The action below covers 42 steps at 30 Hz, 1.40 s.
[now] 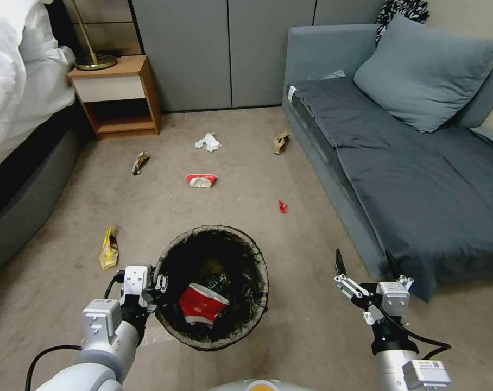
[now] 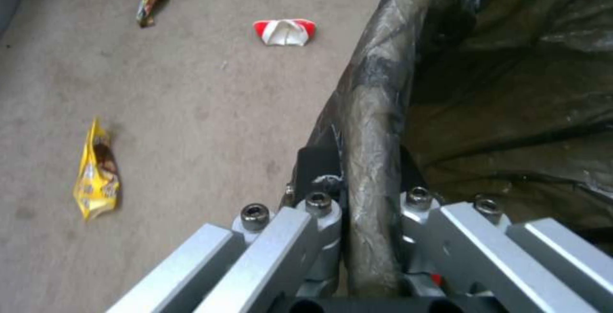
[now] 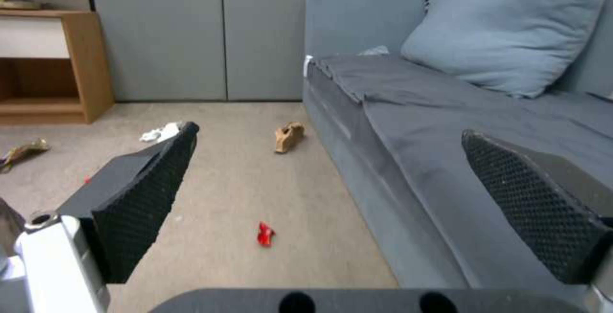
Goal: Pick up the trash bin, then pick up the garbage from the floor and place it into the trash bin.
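Trash bin [image 1: 214, 326], lined with a dark bag, is held above the carpet before the robot with the left gripper [image 2: 370, 193] clenched on its near-left rim (a crushed red cup [image 1: 202, 305] lies inside). Right gripper [image 1: 366, 263] hovers beside the grey sofa [image 1: 420, 190], fingers spread and empty, while a red scrap [image 3: 265, 234], white tissue [image 1: 208, 142] and yellow wrapper [image 2: 96, 179] litter the floor.
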Tool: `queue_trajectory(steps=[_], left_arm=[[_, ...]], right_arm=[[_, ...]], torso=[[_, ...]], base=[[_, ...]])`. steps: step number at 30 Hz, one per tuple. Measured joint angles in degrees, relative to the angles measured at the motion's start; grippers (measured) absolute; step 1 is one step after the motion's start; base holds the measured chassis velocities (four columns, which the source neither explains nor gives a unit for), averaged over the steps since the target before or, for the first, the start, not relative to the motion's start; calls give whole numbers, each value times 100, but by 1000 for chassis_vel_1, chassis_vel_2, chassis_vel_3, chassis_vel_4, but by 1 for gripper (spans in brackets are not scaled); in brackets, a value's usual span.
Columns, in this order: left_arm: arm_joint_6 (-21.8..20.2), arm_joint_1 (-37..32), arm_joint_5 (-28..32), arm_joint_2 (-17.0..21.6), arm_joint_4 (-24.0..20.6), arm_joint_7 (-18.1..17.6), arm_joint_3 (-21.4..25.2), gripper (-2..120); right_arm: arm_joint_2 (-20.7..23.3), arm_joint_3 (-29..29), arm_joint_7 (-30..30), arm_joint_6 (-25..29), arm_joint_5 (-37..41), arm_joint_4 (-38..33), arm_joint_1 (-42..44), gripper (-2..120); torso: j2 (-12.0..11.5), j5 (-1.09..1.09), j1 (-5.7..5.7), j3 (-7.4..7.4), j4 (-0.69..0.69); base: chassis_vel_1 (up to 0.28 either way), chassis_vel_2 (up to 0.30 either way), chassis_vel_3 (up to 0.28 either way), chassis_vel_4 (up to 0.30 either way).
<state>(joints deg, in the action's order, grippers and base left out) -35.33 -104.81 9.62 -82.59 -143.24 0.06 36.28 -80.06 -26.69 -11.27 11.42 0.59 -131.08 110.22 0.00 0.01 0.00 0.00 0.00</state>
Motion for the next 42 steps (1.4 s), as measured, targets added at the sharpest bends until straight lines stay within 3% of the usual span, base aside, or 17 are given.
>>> queue_trajectory(steps=[42], left_arm=[[0,-1,-1,0,0,1,0,2]], right_arm=[[0,0,0,0,0,0,0,100]], torso=[[0,-2,0,0,-1]], base=[[-141,139,142,-139]])
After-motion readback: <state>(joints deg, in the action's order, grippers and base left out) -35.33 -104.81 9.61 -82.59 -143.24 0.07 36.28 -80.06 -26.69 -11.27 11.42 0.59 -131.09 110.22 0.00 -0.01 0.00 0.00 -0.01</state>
